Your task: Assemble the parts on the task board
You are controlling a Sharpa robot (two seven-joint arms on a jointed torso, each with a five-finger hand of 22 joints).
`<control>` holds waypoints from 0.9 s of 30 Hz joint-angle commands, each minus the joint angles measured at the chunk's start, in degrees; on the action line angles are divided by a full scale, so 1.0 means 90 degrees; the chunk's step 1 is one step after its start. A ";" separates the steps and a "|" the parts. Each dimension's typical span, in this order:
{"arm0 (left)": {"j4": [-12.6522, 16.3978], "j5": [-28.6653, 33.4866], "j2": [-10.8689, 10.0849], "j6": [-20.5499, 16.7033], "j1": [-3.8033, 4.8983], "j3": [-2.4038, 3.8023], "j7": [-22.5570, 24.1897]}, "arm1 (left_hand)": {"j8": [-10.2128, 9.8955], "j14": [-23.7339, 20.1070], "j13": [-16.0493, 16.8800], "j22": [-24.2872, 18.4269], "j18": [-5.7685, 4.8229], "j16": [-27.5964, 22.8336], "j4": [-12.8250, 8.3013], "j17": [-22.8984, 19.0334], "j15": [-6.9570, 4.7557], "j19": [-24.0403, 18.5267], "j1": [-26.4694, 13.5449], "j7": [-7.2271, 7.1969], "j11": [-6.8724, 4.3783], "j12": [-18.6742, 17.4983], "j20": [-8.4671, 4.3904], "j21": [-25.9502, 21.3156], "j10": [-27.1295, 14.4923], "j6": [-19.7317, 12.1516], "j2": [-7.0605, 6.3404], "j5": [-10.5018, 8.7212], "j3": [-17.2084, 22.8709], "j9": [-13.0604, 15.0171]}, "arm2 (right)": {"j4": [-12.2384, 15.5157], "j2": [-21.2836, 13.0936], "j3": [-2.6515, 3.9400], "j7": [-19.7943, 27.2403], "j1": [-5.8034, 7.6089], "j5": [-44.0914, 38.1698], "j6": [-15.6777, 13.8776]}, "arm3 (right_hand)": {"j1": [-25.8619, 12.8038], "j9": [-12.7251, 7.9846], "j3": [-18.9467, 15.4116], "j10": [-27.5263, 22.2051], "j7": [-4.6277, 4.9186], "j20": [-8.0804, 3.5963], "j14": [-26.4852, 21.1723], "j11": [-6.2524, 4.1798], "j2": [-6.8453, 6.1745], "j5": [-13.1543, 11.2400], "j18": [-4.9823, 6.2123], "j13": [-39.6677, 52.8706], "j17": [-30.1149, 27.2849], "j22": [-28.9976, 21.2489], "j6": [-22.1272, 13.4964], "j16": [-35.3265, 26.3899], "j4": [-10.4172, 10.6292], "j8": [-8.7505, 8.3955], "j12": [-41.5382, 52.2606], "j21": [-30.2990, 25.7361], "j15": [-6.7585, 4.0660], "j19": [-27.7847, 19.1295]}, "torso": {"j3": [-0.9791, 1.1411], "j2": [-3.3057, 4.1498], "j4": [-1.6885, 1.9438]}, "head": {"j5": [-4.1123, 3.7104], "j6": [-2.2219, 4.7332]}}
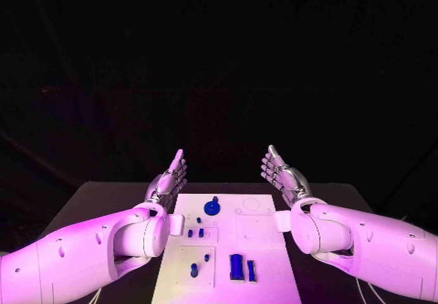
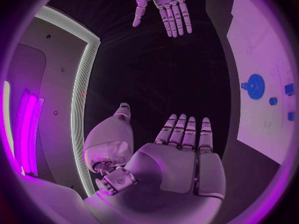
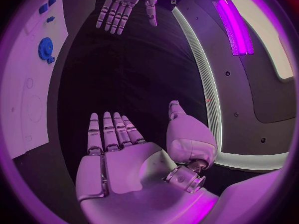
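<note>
Head view: we see the white task board [image 1: 260, 253] lying in the middle of the black table [image 1: 109, 196], reaching from close to the table's far edge toward its near edge. On the board a round blue gear [image 1: 212, 207] stands near the far end, a few small blue pieces [image 1: 194, 232] lie around the middle on the left half, and two upright blue blocks [image 1: 242, 266] sit toward the near end, with another small blue peg [image 1: 193, 270] beside them. The left hand [image 1: 167, 183] is raised beside the board's far left corner, fingers straight and apart, holding nothing. The right hand [image 1: 285, 176] is raised beside the far right corner in the same way, flat and empty. Neither hand touches the board or any part.

Left wrist view: we look along the left hand's [image 2: 177, 157] open palm, its fingers [image 2: 187, 132] stretched out side by side with the thumb spread away, nothing in them. Facing it across the dark table is the right hand [image 2: 163, 5], also spread. The task board [image 2: 261, 74] shows with the blue gear [image 2: 254, 86] and small blue pieces [image 2: 289, 88] on it.

Right wrist view: the right hand [image 3: 124, 159] lies open, fingers [image 3: 109, 132] extended, thumb apart, holding nothing. The left hand [image 3: 127, 2] is opposite, spread too. The task board [image 3: 28, 84] carries the blue gear [image 3: 45, 49] and small blue pieces [image 3: 44, 7].
</note>
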 commanded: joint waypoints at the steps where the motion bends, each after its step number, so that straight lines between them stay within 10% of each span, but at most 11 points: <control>1: 0.0116 -0.0207 -0.0015 -0.0769 -0.0015 0.0019 0.0459 | -0.0041 -0.0468 -0.0013 -0.0058 -0.0094 -0.0046 -0.0235 -0.0045 -0.0051 -0.0426 -0.0955 -0.0062 -0.0044 -0.0037 -0.0595 -0.0039 -0.0595 -0.0589 0.0008 -0.0031 -0.0007 -0.0011 | 0.0087 -0.0022 0.0020 0.0391 -0.0023 0.0286 -0.0604 | -0.0991 -0.0035 -0.0011 -0.0705 -0.0218 -0.0521 -0.0710 -0.0085 0.0000 -0.0195 -0.0284 -0.0010 -0.0020 -0.0350 -0.0648 -0.0040 -0.0052 -0.0045 -0.0039 -0.0031 -0.0047 -0.0541 | 0.0001 0.0001 0.0003 | 0.0001 0.0000; 27: 0.0137 -0.0212 -0.0021 -0.0801 -0.0018 0.0022 0.0471 | -0.0041 -0.1510 -0.0013 -0.0058 -0.0094 -0.0046 -0.0235 -0.0045 -0.0051 -0.1369 -0.2364 -0.0062 -0.0044 -0.0037 -0.0595 -0.0039 -0.1451 -0.1438 0.0008 -0.0031 -0.0007 -0.0011 | 0.0089 -0.0023 0.0020 0.0392 -0.0024 0.0287 -0.0606 | -0.2381 -0.0035 -0.0011 -0.1703 -0.0218 -0.0521 -0.1696 -0.0085 0.0000 -0.0195 -0.0284 -0.0010 -0.0020 -0.1093 -0.1551 -0.0040 -0.0052 -0.0045 -0.0039 -0.0031 -0.0047 -0.1689 | 0.0001 0.0001 0.0003 | 0.0001 0.0000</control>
